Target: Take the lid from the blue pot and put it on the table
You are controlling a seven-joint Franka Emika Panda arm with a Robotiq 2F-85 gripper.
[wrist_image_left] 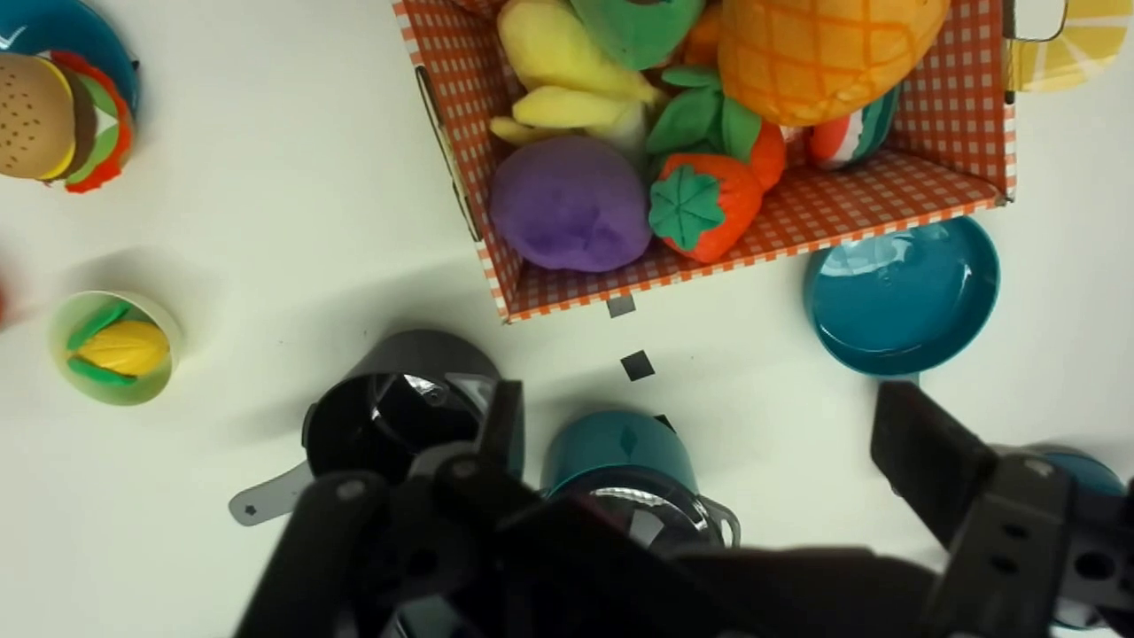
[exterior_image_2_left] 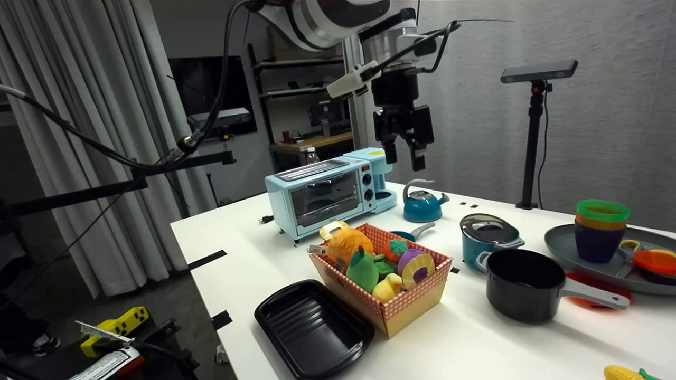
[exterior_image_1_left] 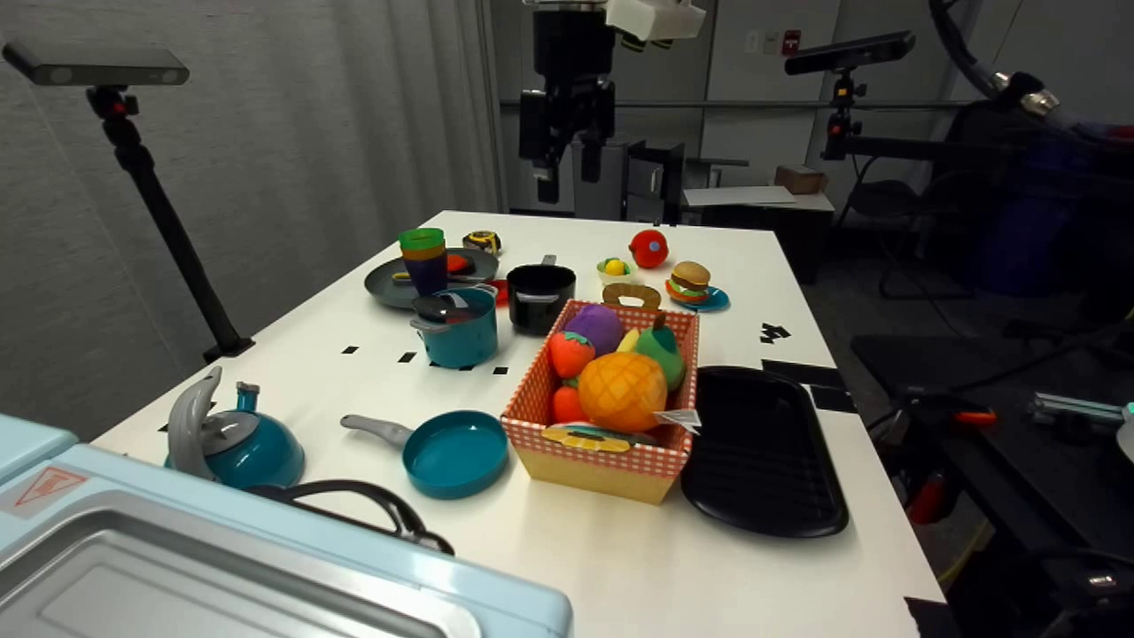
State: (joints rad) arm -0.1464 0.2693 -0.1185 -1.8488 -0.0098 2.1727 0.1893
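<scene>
The small blue pot (exterior_image_1_left: 468, 344) stands upright on the white table (exterior_image_1_left: 735, 580). Its round dark greyish lid (exterior_image_2_left: 488, 228) rests on top, a dark knob at its middle. From an exterior view the lid (exterior_image_1_left: 443, 307) looks off-centre on the rim; whether it is tilted I cannot tell. High above the tabletop hangs my gripper (exterior_image_2_left: 404, 160), jaws wide open with nothing between them. In the wrist view the gripper (wrist_image_left: 700, 399) has the pot (wrist_image_left: 620, 447) below it, nearer the left finger, and the gripper's body hides part of the lid (wrist_image_left: 660, 509).
A black pot (exterior_image_2_left: 523, 285) stands close beside the blue pot. Near them are a checked box of plush fruit (exterior_image_2_left: 391, 311), a black tray (exterior_image_2_left: 317, 330), a blue pan (exterior_image_1_left: 456, 452), a kettle (exterior_image_2_left: 421, 207), a plate with stacked cups (exterior_image_2_left: 599, 232) and a toaster oven (exterior_image_2_left: 327, 195).
</scene>
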